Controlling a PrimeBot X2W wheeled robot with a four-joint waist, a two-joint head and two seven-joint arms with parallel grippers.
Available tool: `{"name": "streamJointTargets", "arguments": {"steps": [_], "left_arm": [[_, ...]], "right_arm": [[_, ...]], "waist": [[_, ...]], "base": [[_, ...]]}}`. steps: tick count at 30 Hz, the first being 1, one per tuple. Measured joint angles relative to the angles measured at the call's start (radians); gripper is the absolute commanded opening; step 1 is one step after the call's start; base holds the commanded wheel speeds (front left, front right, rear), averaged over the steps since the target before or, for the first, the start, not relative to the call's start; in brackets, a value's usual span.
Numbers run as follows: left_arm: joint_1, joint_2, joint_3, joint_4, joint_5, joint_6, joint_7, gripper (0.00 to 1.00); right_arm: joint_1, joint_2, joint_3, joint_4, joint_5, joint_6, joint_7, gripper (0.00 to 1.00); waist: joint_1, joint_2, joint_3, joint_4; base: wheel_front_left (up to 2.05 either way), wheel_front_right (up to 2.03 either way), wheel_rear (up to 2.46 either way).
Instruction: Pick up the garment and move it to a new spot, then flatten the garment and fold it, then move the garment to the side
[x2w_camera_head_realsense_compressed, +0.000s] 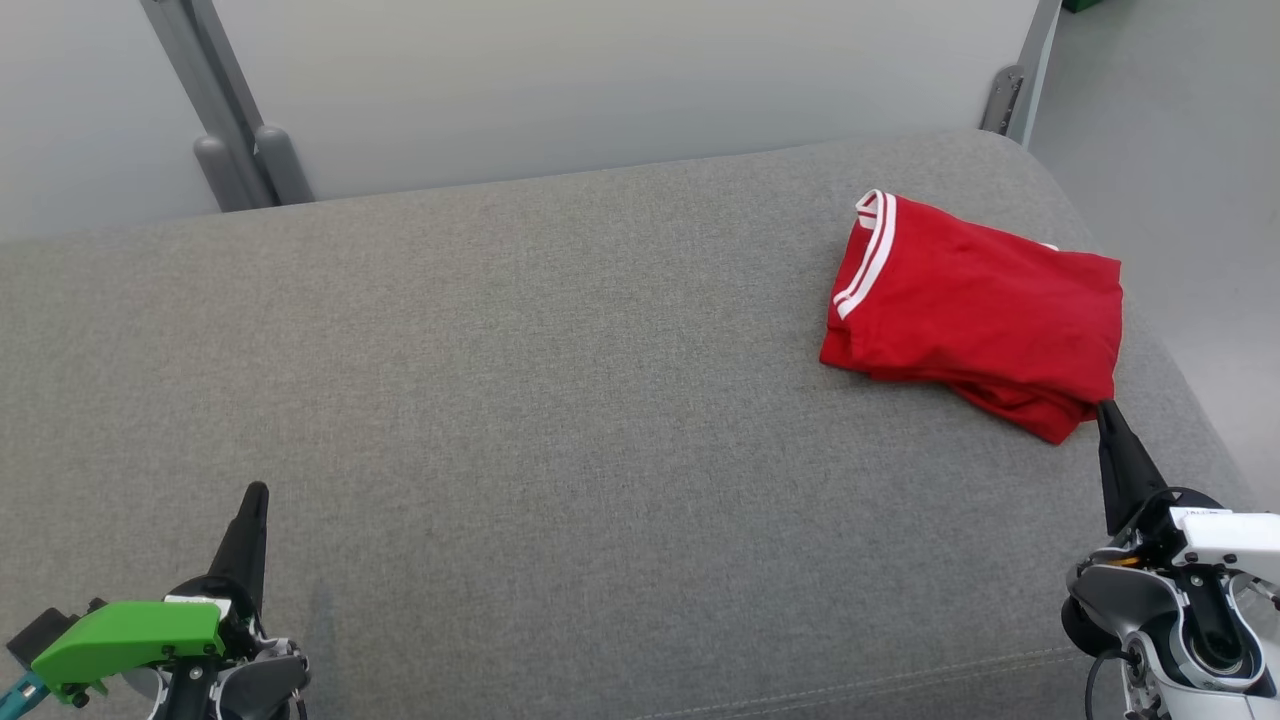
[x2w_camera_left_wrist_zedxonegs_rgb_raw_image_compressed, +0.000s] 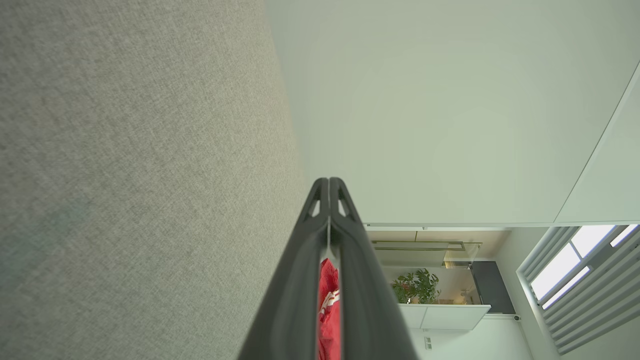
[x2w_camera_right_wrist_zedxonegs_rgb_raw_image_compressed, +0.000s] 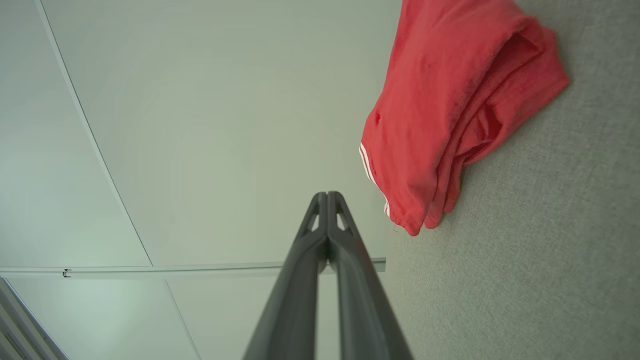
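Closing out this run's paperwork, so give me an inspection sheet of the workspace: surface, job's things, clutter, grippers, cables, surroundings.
Surface: grey fabric cushion, smooth.
Job's things: red garment with white stripes, folded, lying at the far right.
Clutter: nothing seen.
Grippers: left gripper at lower left, fingers shut, holding nothing; right gripper at lower right, fingers shut, tip close to the garment's near corner, not gripping it.
Cables: dark cable looped by the right wrist.
Surroundings: pale wall, grey posts; potted plant and window in the left wrist view.

A grey upholstered surface (x2w_camera_head_realsense_compressed: 560, 400) lies before a pale wall (x2w_camera_head_realsense_compressed: 600, 80), grey floor (x2w_camera_head_realsense_compressed: 1180, 150) at right.
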Motion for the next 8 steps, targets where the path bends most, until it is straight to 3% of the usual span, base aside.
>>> {"name": "streamJointTargets", "arguments": {"steps": [8], "left_arm": [[0.000,0.000,0.000,0.000,0.000,0.000,0.000,0.00]], "right_arm": [[0.000,0.000,0.000,0.000,0.000,0.000,0.000,0.00]], "waist": [[0.0000,0.0000,0.000,0.000]], "base": [[0.00,0.00,0.00]]}}
